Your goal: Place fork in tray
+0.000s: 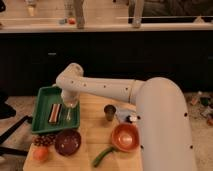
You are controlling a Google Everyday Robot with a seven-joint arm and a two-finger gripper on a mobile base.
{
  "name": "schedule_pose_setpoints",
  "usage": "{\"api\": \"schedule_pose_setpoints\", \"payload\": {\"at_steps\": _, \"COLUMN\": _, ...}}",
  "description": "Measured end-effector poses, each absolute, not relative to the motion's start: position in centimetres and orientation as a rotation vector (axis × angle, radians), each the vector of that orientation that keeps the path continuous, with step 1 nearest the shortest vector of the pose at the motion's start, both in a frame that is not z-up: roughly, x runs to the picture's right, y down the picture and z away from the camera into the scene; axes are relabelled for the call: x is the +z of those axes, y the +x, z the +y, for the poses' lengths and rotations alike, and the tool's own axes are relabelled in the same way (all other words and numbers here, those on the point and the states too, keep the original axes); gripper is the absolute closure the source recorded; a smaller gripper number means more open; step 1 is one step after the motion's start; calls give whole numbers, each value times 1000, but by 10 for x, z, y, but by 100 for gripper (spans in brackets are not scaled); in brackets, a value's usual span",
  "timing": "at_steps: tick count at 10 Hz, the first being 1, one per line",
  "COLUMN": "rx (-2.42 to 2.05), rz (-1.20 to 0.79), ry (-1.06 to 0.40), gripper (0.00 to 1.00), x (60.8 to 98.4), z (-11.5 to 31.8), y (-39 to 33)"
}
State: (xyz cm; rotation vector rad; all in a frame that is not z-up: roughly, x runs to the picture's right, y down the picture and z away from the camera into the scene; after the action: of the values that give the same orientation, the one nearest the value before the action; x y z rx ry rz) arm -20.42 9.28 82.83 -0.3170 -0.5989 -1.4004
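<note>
- Fork (68,114): a small, slender silver metal utensil with a thin handle, seen as a pale sliver over the tray's right half, just below the end effector.
- No brand, label or writing can be read on anything.
- Large shallow rectangular green plastic tray (44,93) with a raised rim sits at the 9 o'clock side of the wooden desk (92,140); a brown, striped oblong object (54,113) lies in it.
- White arm reaches from the robot's body at 3 o'clock across to the tray, bending down at a rounded joint; the end effector (69,104) hangs over the tray's right part. I cannot tell whether it is spread, pressed together or pinching the fork.
- On the desk: a round maroon bowl (67,142) at 7 o'clock, an orange bowl (125,137) at 5 o'clock, a small dark metal cup (110,112) near the centre, a green-handled utensil (102,156) and an orange fruit (40,153).
</note>
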Motion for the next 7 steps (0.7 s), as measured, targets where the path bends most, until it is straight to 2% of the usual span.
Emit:
{"api": "schedule_pose_setpoints", "payload": {"at_steps": 1, "rx": -1413, "rz": -601, "ry": -321, "gripper": 100, "x": 834, "z": 98, "y": -209}}
{"api": "schedule_pose_setpoints", "payload": {"at_steps": 2, "rx": -1433, "rz": -601, "ry": -324, "gripper": 95, "x": 837, "z": 100, "y": -216}}
{"api": "schedule_pose_setpoints", "payload": {"at_steps": 5, "rx": -1469, "rz": -606, "ry": -324, "gripper": 67, "x": 837, "z": 103, "y": -231}}
{"api": "schedule_pose_setpoints", "payload": {"at_steps": 7, "rx": -1486, "rz": -599, "ry": -338, "gripper": 44, "x": 840, "z": 105, "y": -233}}
